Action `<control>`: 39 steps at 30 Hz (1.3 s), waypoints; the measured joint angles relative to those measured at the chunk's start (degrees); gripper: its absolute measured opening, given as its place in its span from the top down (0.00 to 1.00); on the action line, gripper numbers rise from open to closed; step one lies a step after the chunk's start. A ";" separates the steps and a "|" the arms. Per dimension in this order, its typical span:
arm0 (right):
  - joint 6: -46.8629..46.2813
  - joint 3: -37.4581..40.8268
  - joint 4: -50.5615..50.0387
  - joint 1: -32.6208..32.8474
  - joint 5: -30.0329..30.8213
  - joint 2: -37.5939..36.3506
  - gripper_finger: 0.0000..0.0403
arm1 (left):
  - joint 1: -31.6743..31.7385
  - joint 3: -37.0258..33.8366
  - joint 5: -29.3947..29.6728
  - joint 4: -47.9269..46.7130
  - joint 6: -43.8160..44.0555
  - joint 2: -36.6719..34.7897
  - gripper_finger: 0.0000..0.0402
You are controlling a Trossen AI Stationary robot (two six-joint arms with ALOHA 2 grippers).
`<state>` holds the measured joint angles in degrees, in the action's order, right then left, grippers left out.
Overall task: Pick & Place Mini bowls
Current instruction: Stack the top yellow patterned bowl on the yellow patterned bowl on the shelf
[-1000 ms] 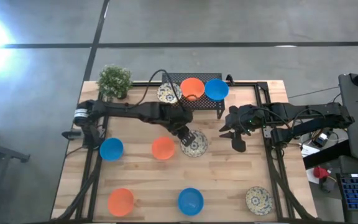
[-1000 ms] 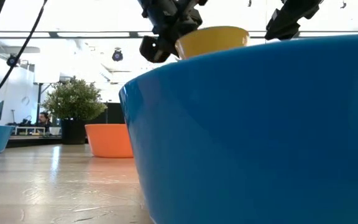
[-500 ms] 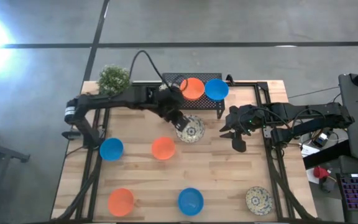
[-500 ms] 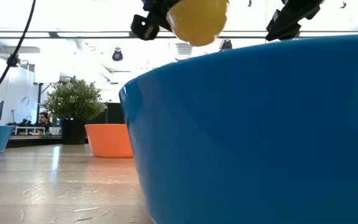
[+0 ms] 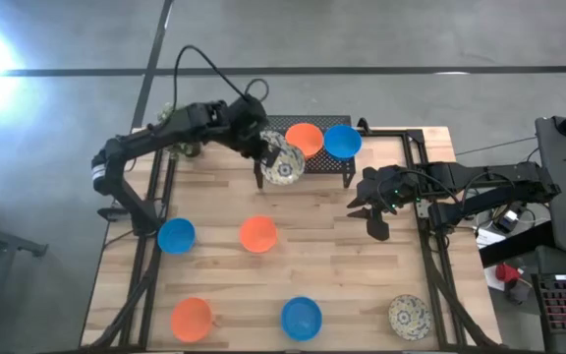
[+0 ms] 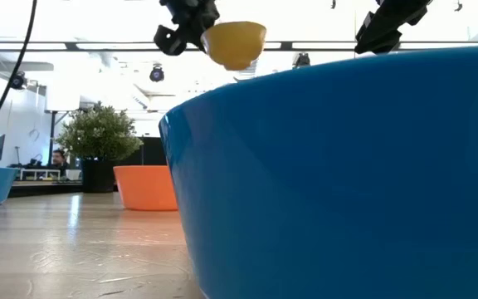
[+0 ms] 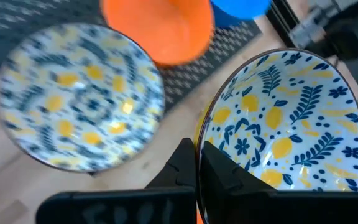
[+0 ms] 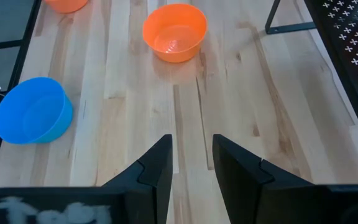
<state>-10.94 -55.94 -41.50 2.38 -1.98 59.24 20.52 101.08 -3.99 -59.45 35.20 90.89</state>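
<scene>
A: Where is the patterned bowl (image 5: pixel 284 162)?

B: My left gripper (image 5: pixel 266 149) pinches its rim, up in the air beside the black rack (image 5: pixel 324 167). My right gripper (image 5: pixel 373 218) waits open, past the rack's other end.

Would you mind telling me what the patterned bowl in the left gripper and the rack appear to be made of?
Patterned bowl: probably glazed ceramic, possibly melamine; its lemon-and-leaf print looks smooth with a faint sheen. Black rack: seemingly dark-coated perforated metal, judging by the regular punched holes and thin rigid legs. Left gripper is clamped on the bowl's rim.

left gripper (image 5: pixel 268 155): raised, jaws clamped | right gripper (image 5: pixel 374 222): jaws apart
</scene>
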 joint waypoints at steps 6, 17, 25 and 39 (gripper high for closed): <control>0.00 0.00 0.00 0.01 0.00 0.00 0.72 | 6.74 0.00 -1.51 -0.69 -2.35 -0.09 1.00; 0.00 0.00 -0.02 0.01 0.00 -0.02 0.72 | 14.81 -0.10 -2.74 -2.68 -5.01 0.47 1.00; 0.01 0.00 -0.04 0.01 0.01 -0.01 0.72 | 14.77 -0.13 -2.92 -3.32 -6.47 2.63 1.00; 0.02 0.00 -0.04 0.01 0.00 0.00 0.72 | 15.06 -0.19 -2.79 -3.49 -7.22 6.05 1.00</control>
<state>-10.92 -55.94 -41.54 2.39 -1.98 59.24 35.58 100.89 -6.79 -62.94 27.98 96.95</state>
